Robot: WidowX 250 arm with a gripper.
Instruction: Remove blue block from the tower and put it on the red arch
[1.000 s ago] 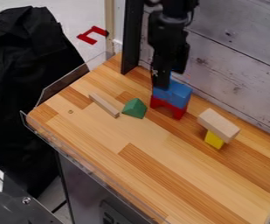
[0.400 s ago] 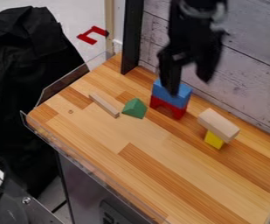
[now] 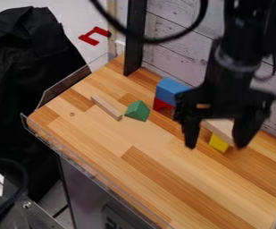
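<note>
Hanging the black gripper (image 3: 215, 144) down over the wooden table (image 3: 164, 179), released, with both fingers spread well apart, in front of the tan block (image 3: 216, 125) set on top of the yellow block (image 3: 218, 142), and partly covering the tan one. With the blue block (image 3: 171, 88) seated on top of the red arch (image 3: 162, 104), near the plank wall (image 3: 169, 53), and both partly hidden behind the gripper. Toward the left in the view, with the green triangular block (image 3: 138, 111) near the arch and the thin wooden stick (image 3: 106, 108) just beside that green block.
</note>
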